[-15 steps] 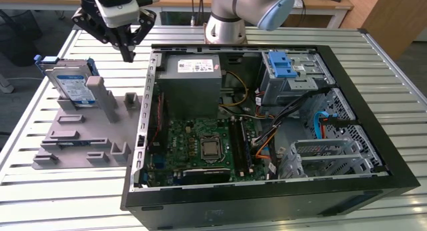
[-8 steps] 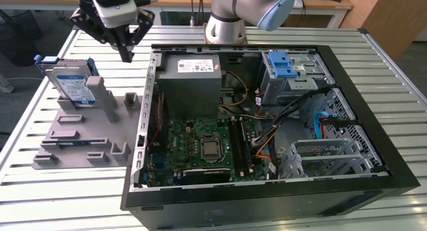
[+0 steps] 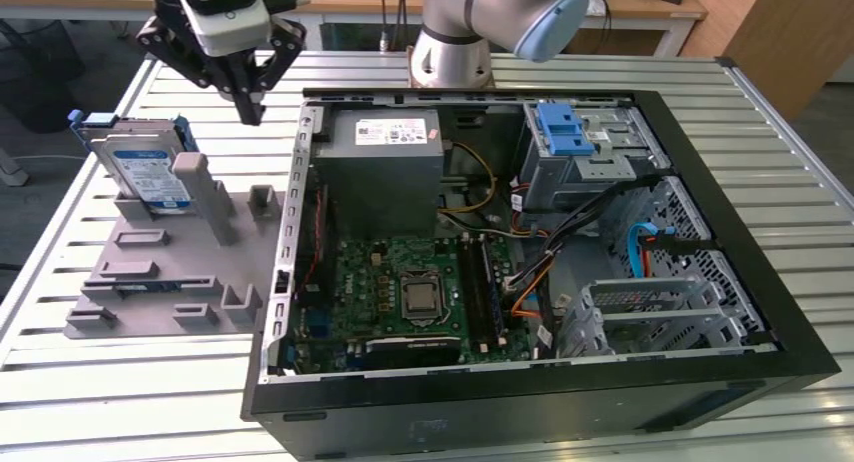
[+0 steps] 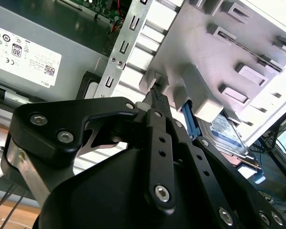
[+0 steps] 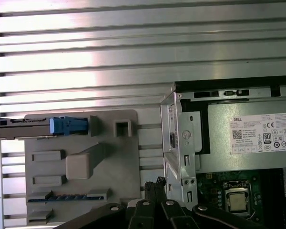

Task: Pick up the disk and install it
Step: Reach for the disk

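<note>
Black claw (image 3: 251,112), closed up and empty, hovers near the upright disk (image 3: 144,167); dropping in shut could knock it off its grey stand (image 3: 147,282).

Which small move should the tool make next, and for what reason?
Probably a shift toward the exterior view's left, until it is above the disk. The tool hangs empty with its fingers together, off to the side of the disk, which stands upright in the grey holder, not yet grasped.
</note>
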{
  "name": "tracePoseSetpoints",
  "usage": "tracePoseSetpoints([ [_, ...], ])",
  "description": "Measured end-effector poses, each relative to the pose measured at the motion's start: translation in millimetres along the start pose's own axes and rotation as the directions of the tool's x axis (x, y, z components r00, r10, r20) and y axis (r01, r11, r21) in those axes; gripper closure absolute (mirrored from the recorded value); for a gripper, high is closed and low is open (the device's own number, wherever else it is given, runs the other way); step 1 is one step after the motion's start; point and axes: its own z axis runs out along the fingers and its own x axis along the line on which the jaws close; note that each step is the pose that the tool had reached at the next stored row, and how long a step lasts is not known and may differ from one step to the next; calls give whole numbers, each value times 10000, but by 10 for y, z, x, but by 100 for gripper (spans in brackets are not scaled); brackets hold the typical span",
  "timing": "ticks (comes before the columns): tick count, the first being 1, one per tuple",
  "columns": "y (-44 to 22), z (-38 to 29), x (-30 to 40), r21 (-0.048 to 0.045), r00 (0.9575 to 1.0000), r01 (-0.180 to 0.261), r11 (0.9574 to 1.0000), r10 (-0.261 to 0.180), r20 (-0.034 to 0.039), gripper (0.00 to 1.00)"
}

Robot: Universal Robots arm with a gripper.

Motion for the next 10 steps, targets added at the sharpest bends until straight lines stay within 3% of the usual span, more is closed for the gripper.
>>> tracePoseSetpoints([
  [10,-2,2,22,1,10000,0,10000,0,-1,89],
])
